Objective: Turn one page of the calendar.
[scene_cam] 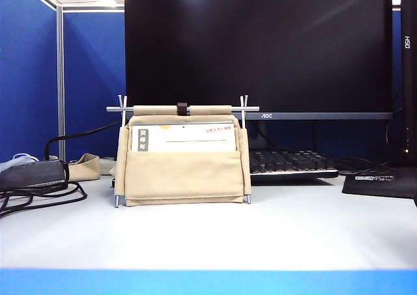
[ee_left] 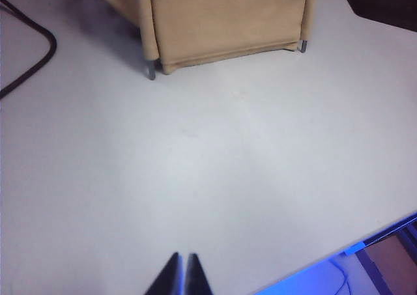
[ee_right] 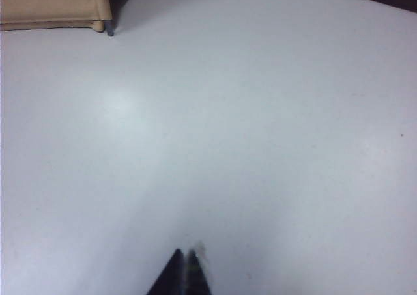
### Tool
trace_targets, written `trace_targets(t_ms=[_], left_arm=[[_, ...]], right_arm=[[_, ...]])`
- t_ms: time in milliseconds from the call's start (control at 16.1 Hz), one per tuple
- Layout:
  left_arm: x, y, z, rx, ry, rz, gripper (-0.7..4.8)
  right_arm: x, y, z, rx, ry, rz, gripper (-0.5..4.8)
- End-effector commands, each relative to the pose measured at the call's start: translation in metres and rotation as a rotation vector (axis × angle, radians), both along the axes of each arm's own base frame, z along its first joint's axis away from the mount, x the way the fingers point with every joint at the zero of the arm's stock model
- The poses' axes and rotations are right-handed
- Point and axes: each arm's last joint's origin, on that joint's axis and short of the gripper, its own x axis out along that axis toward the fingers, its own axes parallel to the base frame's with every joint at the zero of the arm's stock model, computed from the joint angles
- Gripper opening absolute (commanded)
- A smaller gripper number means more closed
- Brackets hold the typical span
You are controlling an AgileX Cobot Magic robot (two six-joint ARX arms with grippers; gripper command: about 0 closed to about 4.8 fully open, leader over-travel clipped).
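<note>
So this looks like the very end, the page has been turned already. The calendar sits upright near the back of the table, and the page with the red date print pokes up out of the beige pouch, just under the top rod with its little brown strap.

Both arms are hanging back over bare tabletop. The left gripper has its fingertips pressed together, holding nothing, and the calendar is well ahead of it and a bit off to one side in the left wrist view, where I can see the pouch front and two metal feet. The right gripper is also pinched together and empty; from its camera only a corner of the pouch and one foot show, far ahead and off to the side. Neither gripper shows up in the exterior view.

My guess for the next move: none needed, both arms just stay at rest. Thin paper in a soft stand.

Surface is plain white, smooth, a bit glossy. Behind it there's a big dark monitor, a keyboard, blue partition walls and some black cables on the left.
</note>
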Motion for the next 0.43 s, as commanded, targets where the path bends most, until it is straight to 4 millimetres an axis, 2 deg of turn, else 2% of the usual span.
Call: trace_targets(t_ms=[62, 434], left_arm=[[-0.0006, 0.0002, -0.0014, 0.011, 0.013, -0.003, 0.24], [-0.0006, 0.0002, -0.0014, 0.011, 0.013, -0.003, 0.24]], right_arm=[[0.0001, 0.0001, 0.0001, 0.005, -0.005, 0.001, -0.06], [-0.0013, -0.0003, -0.0025, -0.002, 0.026, 0.006, -0.05]])
